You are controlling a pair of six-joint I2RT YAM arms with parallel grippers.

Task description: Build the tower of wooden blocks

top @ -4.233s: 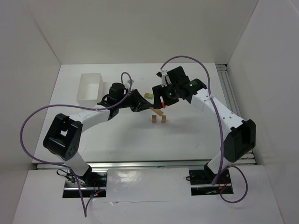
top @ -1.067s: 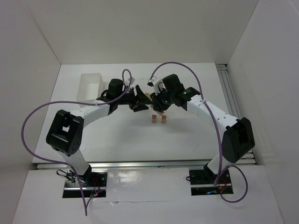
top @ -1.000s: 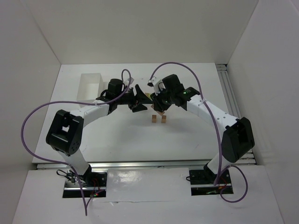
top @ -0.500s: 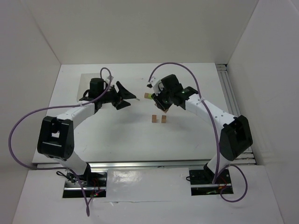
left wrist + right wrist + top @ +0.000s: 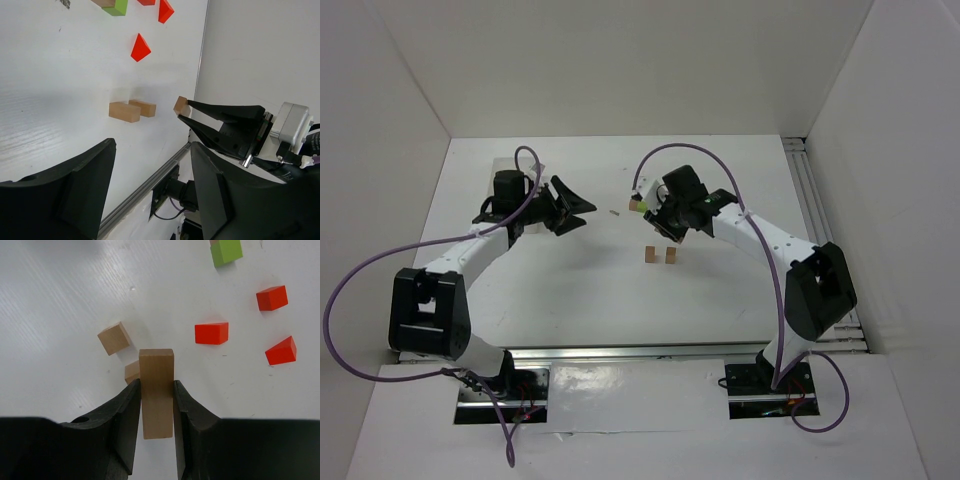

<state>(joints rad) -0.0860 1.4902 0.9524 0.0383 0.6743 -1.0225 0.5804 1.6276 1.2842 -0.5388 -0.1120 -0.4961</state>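
Observation:
My right gripper (image 5: 157,386) is shut on a long tan wood block (image 5: 157,390), held upright above the table. Right under it stand two small tan blocks (image 5: 114,338) (image 5: 132,372); from above they sit side by side (image 5: 649,256) (image 5: 671,256) in front of that gripper (image 5: 665,218). Three red blocks (image 5: 211,333) (image 5: 272,297) (image 5: 281,350) and a lime green block (image 5: 226,252) lie scattered beyond. My left gripper (image 5: 572,205) hangs open and empty well to the left of the blocks; its wrist view shows the two tan blocks (image 5: 124,111) and the right gripper's held block (image 5: 181,105).
A white open box (image 5: 492,170) stands at the back left, partly behind the left arm. A small greyish mark (image 5: 615,212) lies between the two grippers. White walls enclose the table on three sides, and a metal rail (image 5: 805,190) runs along the right edge.
The left arm has swung back to the left, away from the blocks, with its jaws now wide. The right gripper has closed on its tan block and has moved lower.

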